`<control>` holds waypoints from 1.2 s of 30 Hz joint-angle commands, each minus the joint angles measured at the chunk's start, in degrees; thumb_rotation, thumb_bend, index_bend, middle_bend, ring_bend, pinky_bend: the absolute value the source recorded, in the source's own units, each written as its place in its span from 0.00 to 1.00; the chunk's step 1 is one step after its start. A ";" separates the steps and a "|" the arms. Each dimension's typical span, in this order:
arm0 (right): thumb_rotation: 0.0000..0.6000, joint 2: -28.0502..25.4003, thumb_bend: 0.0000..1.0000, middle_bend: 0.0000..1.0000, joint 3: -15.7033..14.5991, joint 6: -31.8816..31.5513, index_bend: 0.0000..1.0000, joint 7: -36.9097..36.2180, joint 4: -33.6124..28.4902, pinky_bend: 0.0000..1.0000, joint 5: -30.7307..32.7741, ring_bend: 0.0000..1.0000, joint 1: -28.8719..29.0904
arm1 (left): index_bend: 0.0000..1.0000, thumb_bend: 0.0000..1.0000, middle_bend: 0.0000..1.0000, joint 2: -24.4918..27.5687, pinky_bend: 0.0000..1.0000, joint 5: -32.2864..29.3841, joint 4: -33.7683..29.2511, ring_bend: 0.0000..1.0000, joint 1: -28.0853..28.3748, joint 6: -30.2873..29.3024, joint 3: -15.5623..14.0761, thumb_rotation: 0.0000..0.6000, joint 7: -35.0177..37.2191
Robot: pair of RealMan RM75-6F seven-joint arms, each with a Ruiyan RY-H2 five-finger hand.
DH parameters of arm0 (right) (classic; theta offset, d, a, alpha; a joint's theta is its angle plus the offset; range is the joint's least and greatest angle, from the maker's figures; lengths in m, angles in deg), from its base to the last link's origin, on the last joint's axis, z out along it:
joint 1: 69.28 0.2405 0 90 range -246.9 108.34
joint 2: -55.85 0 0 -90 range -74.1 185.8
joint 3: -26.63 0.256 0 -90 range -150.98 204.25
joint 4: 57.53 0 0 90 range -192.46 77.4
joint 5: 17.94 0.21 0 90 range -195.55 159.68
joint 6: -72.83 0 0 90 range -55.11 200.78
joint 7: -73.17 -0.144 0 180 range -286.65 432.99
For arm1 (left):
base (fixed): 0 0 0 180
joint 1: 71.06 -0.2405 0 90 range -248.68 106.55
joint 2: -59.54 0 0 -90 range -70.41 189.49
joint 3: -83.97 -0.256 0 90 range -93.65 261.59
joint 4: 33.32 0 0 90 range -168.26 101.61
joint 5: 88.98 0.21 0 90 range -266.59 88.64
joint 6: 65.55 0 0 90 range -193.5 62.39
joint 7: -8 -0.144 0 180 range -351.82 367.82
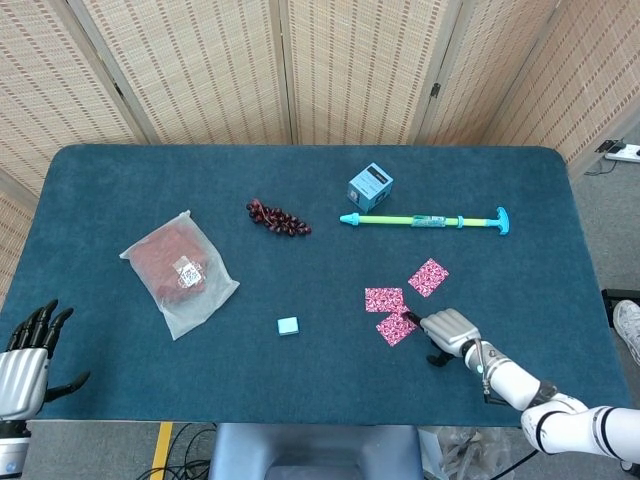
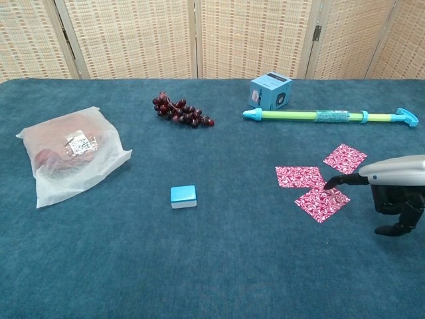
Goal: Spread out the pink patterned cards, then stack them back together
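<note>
Three pink patterned cards lie on the blue tabletop [image 2: 219, 266] toward the right: the far card [image 2: 345, 158] sits apart, the middle card [image 2: 300, 177] lies flat, and the near card [image 2: 322, 203] is turned at an angle, its corner touching or just overlapping the middle one. The right hand [image 2: 392, 183] reaches in from the right edge with one finger stretched out, its tip on the near card's upper corner; its other fingers are curled under, and it holds nothing. The left hand [image 1: 25, 360] waits off the near left corner of the tabletop, fingers spread and empty.

The spreading looks to be nearly done, since the cards no longer sit as a pile. I'd guess the next move is either a last nudge to free the near card from the middle one, or the start of gathering. Sliding thin cards on this felt-like cloth takes light, steady downward pressure; stacking will need each card pushed squarely over another.

A bunch of grapes [image 2: 180, 110], a bagged packet [image 2: 70, 156] and a small blue block [image 2: 183, 196] lie well away.
</note>
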 commanded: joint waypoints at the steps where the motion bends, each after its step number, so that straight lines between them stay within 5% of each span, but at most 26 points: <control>1: 1.00 0.56 0.38 0.97 0.09 0.47 0.04 0.31 0.62 1.00 0.67 1.00 0.32 | 0.14 0.18 0.04 0.09 0.15 -0.05 0.00 0.05 -0.10 -0.12 0.00 1.00 0.07; 19: 1.00 -4.44 0.38 0.97 -2.00 -0.10 0.05 -0.91 -5.17 1.00 -1.15 1.00 -1.54 | 0.14 0.18 0.04 -0.05 0.15 0.04 0.32 0.05 0.01 0.03 0.08 1.00 0.44; 24: 1.00 -5.82 0.37 0.97 0.68 -4.38 0.05 -4.27 -6.68 1.00 -4.01 1.00 -3.29 | 0.14 0.18 0.04 -0.11 0.15 0.21 0.31 0.05 0.09 -0.02 0.13 1.00 0.51; 27: 1.00 -5.69 0.28 0.95 2.71 -7.06 0.06 -5.69 -6.81 1.00 -4.39 1.00 -4.01 | 0.14 0.18 0.04 -0.09 0.15 0.30 0.26 0.05 0.07 -0.18 0.16 1.00 0.54; 36: 1.00 2.31 0.27 0.93 7.74 -9.53 0.16 -1.83 -1.01 1.00 5.29 1.00 -1.72 | 0.14 0.18 0.04 0.48 0.15 0.47 -0.32 0.05 -0.19 -0.70 0.17 1.00 0.88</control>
